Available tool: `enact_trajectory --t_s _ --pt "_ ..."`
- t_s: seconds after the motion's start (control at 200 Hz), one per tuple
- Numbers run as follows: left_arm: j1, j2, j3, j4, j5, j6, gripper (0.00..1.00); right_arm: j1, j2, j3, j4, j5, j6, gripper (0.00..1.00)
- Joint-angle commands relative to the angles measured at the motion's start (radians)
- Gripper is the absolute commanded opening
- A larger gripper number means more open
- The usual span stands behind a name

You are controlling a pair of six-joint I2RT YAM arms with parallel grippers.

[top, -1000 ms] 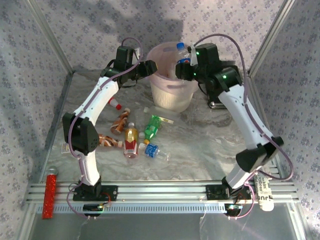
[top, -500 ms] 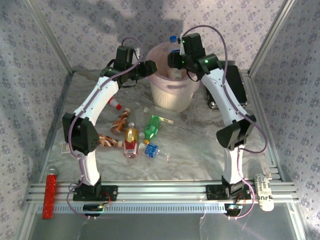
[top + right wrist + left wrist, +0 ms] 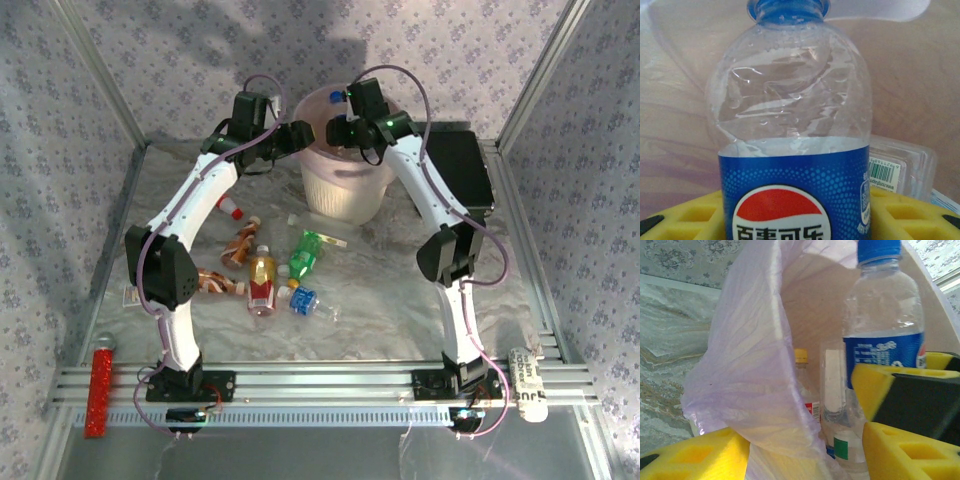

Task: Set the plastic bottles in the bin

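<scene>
Rails [image 3: 320,385] first, down at your near edge, with the flat red bar [image 3: 100,390] lying at the left corner. Move up the counter [image 3: 400,290] and you've got loose bottles scattered ahead of your left arm: an amber bottle [image 3: 262,282] with a red label, a blue-labelled clear bottle [image 3: 305,300] just beside it, a green bottle [image 3: 305,252] a touch farther, brown bottles [image 3: 240,242] off to its left, and a red-capped bottle [image 3: 231,209] beyond those. Farther back stands the bin [image 3: 345,190], upright, lined with a thin translucent bag [image 3: 755,365]. Your left pincer [image 3: 300,133] sits at its left rim, pads [image 3: 695,457] parted astride the wall, the inner one clear of it: spread, pinching nothing. Your right pincer [image 3: 342,127] hangs over the bin's mouth, pinching the cola bottle [image 3: 792,125], a yellow pad on either side of its blue label, bottle upright with its blue cap on top. Down inside the bin, a yellow-capped bottle [image 3: 800,356] stands against the wall. Behind, far right, lies the flat black case [image 3: 460,165].
</scene>
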Motion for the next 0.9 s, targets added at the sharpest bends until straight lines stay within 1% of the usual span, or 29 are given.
enact_trajectory --t_s 0.0,0.185,0.29,0.34,0.395,0.45,0.545,0.755,0.895 --pt "-0.007 0.028 0.005 -0.092 -0.009 0.025 0.61 -0.006 0.076 0.029 -0.052 -0.007 0.011 0.5" --pt "-0.008 0.03 0.005 -0.09 -0.009 0.023 0.61 -0.01 0.115 0.03 -0.046 -0.013 0.013 0.53" --pt "-0.008 0.03 0.006 -0.089 -0.008 0.021 0.61 -0.012 0.127 0.031 -0.046 -0.015 0.014 0.58" --pt "-0.008 0.031 0.005 -0.089 -0.008 0.021 0.61 -0.015 0.135 0.03 -0.048 -0.021 0.016 0.63" --pt "-0.007 0.031 0.005 -0.089 -0.007 0.019 0.61 -0.019 0.141 0.03 -0.054 -0.027 0.019 0.73" --pt "-0.008 0.033 0.005 -0.087 -0.007 0.019 0.61 -0.02 0.145 0.03 -0.06 -0.03 0.019 0.81" --pt "-0.008 0.031 0.006 -0.087 -0.007 0.019 0.61 -0.019 0.142 0.03 -0.064 -0.027 0.014 0.87" --pt "-0.008 0.033 0.005 -0.089 -0.008 0.019 0.61 -0.017 0.118 0.052 -0.064 -0.032 -0.001 0.93" --pt "-0.007 0.032 0.005 -0.088 -0.008 0.02 0.61 -0.018 0.082 0.127 -0.11 -0.041 -0.026 0.97"
